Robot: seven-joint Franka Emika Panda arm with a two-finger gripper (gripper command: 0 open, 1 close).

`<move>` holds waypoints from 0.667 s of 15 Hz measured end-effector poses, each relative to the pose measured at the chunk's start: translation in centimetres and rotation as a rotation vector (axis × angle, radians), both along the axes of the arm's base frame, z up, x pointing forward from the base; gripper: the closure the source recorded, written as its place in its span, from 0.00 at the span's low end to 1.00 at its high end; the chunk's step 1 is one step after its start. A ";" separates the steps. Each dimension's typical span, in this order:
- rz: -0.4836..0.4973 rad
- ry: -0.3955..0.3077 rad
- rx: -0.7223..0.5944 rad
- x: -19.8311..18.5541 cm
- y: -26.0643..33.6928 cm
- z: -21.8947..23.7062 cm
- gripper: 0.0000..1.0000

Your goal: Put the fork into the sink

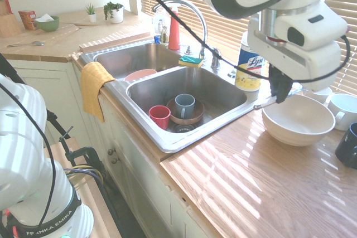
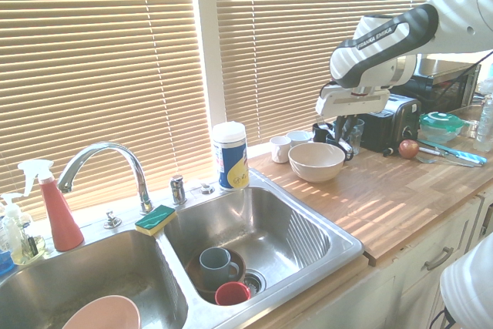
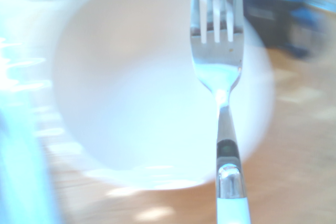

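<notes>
We have the fork [image 3: 216, 69] in the gripper [image 1: 277, 97], its fingers closed on the handle, above the table [image 1: 223, 193] by the large white bowl [image 1: 298, 126] and outside the sink [image 1: 166, 144]. If we travel too low, the fork could clip the bowl's rim or the Lysol tub [image 1: 249, 65], twisting in the grip or dropping short. The handle is slim and probably slick, so a knock or a jerky swing might turn it. Over the near basin, the curved faucet [image 1: 205, 29] could catch the arm, and letting go too high might bounce the fork off the blue-gray mug [image 1: 184, 106] or the red cup [image 1: 159, 116]. The arm [image 2: 389, 44] reaches over the table with its hand overhead and the fingers pointing down.
</notes>
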State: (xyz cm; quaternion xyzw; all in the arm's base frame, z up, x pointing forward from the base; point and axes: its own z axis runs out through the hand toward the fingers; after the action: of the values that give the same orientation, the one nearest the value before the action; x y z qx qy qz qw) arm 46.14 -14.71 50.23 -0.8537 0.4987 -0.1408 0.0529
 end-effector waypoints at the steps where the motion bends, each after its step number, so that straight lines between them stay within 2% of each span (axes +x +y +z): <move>1: 0.039 0.001 -0.004 0.8 3.2 0.1 1.00; 5: 0.172 0.037 -0.022 2.8 14.8 -1.7 1.00; 10: 0.277 0.090 -0.049 4.0 23.6 -9.8 1.00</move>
State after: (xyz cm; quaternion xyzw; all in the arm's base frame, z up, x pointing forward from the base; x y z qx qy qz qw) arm 50.10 8.91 40.39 -0.9207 0.3745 -0.1059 0.0283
